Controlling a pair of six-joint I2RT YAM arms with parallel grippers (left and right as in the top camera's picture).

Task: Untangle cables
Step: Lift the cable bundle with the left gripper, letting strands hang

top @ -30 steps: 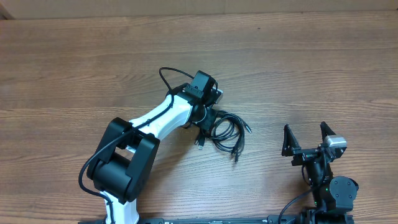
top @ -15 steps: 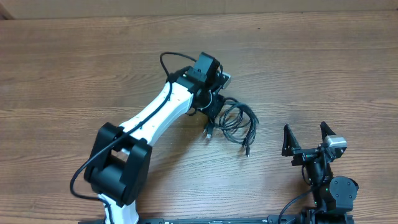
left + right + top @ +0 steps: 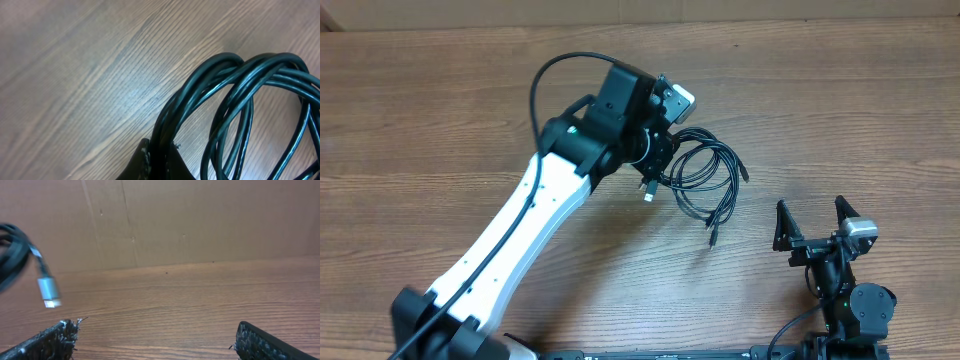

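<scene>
A tangled bundle of black cables (image 3: 705, 175) hangs in loops from my left gripper (image 3: 655, 160), which is shut on it and holds it above the wooden table. Cable ends with silver plugs dangle at the bundle's lower side (image 3: 711, 240). In the left wrist view the black loops (image 3: 235, 100) run up from between my closed fingers (image 3: 162, 160). My right gripper (image 3: 812, 228) is open and empty near the front right edge. In the right wrist view its fingers (image 3: 155, 340) stand apart, and a silver plug (image 3: 48, 291) of the cable hangs at the far left.
The wooden table (image 3: 840, 110) stretches around the bundle. A brown cardboard wall (image 3: 200, 220) stands behind the table's far edge.
My left arm has lifted and stretched out, carrying the cable bundle up and to the right. The loops hang more open now. The right arm has not moved.
</scene>
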